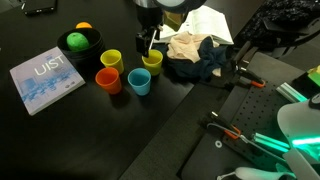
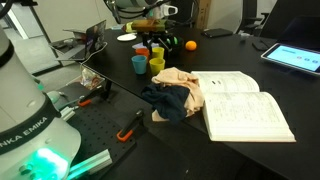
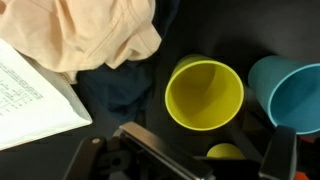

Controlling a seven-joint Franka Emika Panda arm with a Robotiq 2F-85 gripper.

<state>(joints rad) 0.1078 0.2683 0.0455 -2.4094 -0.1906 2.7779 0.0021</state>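
Presently, the open-fingered gripper [image 1: 150, 46] hovers over a lime-yellow plastic cup [image 3: 204, 95]. Risk: a descending finger could catch its rim, tipping it against the adjacent light-blue plastic cup [image 3: 290, 95] or beige cloth [image 3: 100, 30].

A blue cup [image 1: 139, 82] and an orange cup [image 1: 108, 80] are set near each other on the black table [image 1: 60, 130]. A green ball [image 1: 76, 41] is held in a black bowl [image 1: 97, 42], and an orange ball [image 1: 84, 27] is seen at the bowl's far rim. A closed book [image 1: 45, 80] is laid flat near the bowl. A beige cloth [image 2: 180, 80] is heaped against a dark cloth [image 2: 168, 103], just beside an open book [image 2: 245, 105]. Orange-handled tools [image 1: 225, 130] are laid on a perforated board [image 1: 195, 150].
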